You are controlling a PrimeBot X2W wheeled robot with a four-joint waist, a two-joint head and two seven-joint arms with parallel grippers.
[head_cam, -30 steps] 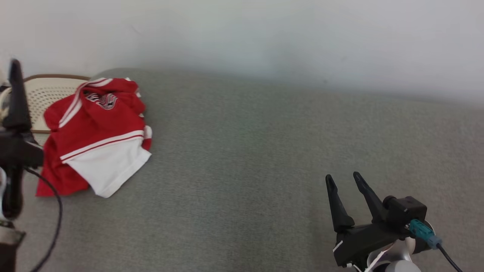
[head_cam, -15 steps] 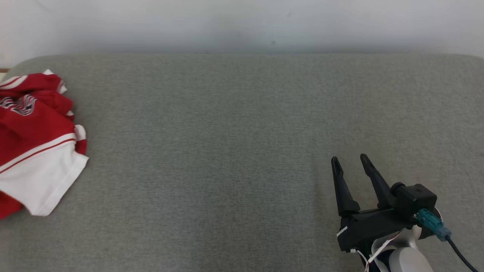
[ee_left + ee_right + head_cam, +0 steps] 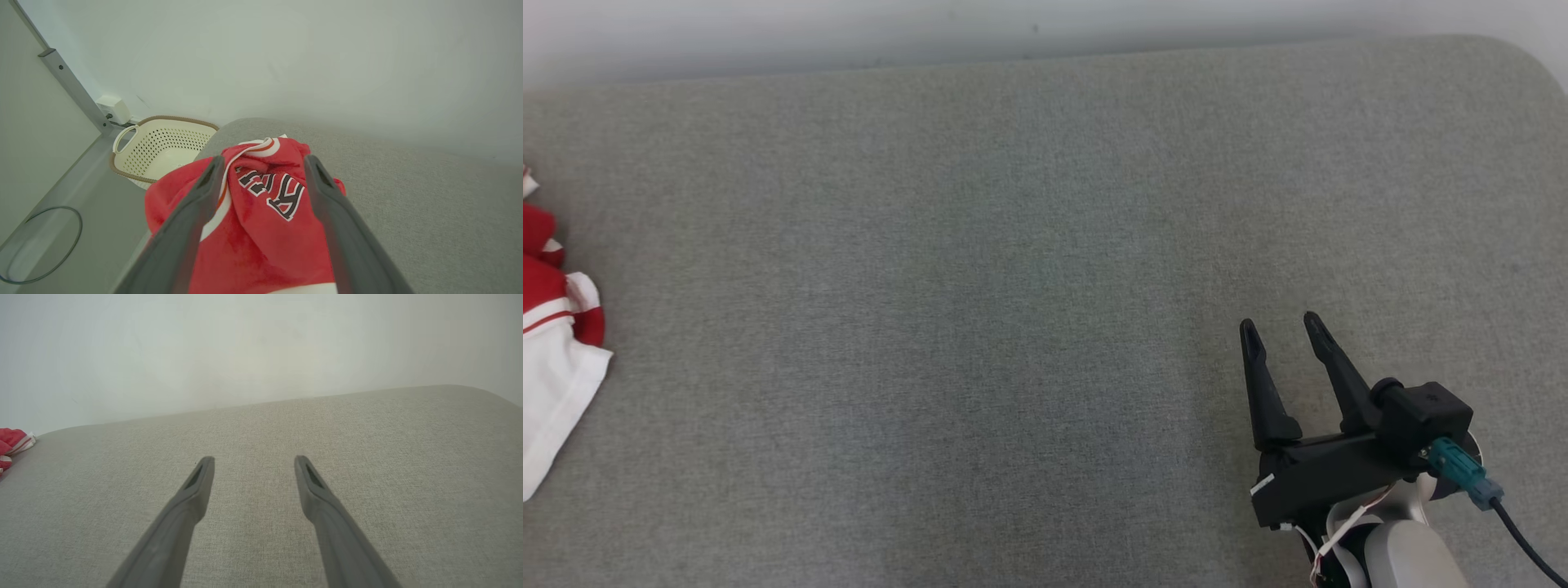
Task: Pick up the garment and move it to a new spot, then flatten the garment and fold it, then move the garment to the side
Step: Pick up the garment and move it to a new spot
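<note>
The garment (image 3: pixel 556 359), a crumpled red and white jersey with black lettering, lies at the left end of the grey cushioned surface (image 3: pixel 1013 245); the head view cuts it off at its left edge. In the left wrist view the garment (image 3: pixel 261 228) sits just beyond and below my left gripper (image 3: pixel 263 165), whose fingers stand open on either side of it without closing on it. My right gripper (image 3: pixel 1278 327) hovers open over bare cushion at the lower right, nothing between its fingers. In the right wrist view my right gripper (image 3: pixel 253 461) points at the wall, the garment (image 3: pixel 14 443) far to the left.
A cream perforated laundry basket (image 3: pixel 163 147) with a brown rim stands on the floor past the cushion's left end, beside a wall post (image 3: pixel 73 87). A grey hoop (image 3: pixel 41 245) lies on the floor. A pale wall (image 3: pixel 768 33) backs the cushion.
The head camera has swung to the right, so the garment has slid to the picture's left edge and the basket and left arm have left it. The right gripper stays open.
</note>
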